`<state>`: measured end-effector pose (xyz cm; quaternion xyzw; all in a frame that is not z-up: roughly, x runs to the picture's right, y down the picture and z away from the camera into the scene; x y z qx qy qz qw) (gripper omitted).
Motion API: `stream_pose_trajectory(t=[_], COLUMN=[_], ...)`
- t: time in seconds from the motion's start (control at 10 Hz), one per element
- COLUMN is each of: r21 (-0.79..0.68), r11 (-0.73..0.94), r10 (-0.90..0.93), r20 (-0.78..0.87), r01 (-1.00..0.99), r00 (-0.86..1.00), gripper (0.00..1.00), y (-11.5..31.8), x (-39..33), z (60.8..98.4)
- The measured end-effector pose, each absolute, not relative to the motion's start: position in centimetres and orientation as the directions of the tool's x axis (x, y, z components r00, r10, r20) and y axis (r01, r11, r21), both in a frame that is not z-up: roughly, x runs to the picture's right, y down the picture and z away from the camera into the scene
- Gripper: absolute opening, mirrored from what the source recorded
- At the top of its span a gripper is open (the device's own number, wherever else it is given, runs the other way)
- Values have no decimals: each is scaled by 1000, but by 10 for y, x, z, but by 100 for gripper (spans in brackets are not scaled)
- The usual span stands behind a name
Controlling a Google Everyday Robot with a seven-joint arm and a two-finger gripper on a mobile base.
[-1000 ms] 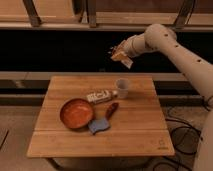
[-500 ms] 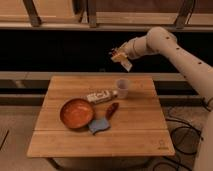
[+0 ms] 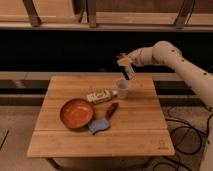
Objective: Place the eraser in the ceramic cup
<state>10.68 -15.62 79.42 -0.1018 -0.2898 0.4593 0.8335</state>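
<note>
The pale ceramic cup (image 3: 122, 88) stands upright at the back right of the wooden table (image 3: 140, 131). My gripper (image 3: 127, 67) hangs just above the cup and slightly to its right, reaching in from the right. It is shut on the eraser (image 3: 131, 74), a small dark-edged block that points down towards the cup's rim. The eraser's lower end sits close above the cup's opening, and I cannot tell whether they touch.
A white labelled bottle (image 3: 99, 96) lies on its side left of the cup. An orange bowl (image 3: 76, 113) sits at the table's centre left, with a blue pad (image 3: 99, 125) in front of it and a reddish-brown object (image 3: 112, 109) to its right. Cables (image 3: 180, 140) trail on the floor at the right.
The gripper has come down and slightly right with the eraser, from well above the cup to just over its rim. Nothing on the table has moved.
</note>
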Motion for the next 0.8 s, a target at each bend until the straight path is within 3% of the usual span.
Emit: stream_pose_trajectory(t=[0.4, 0.8], r21=[-477, -483], r11=[572, 594], r10=[819, 801], r20=[385, 423], r01=[-667, -643], r00=[426, 423], gripper=[0, 0], y=[-131, -134], x=[81, 75], z=[808, 815])
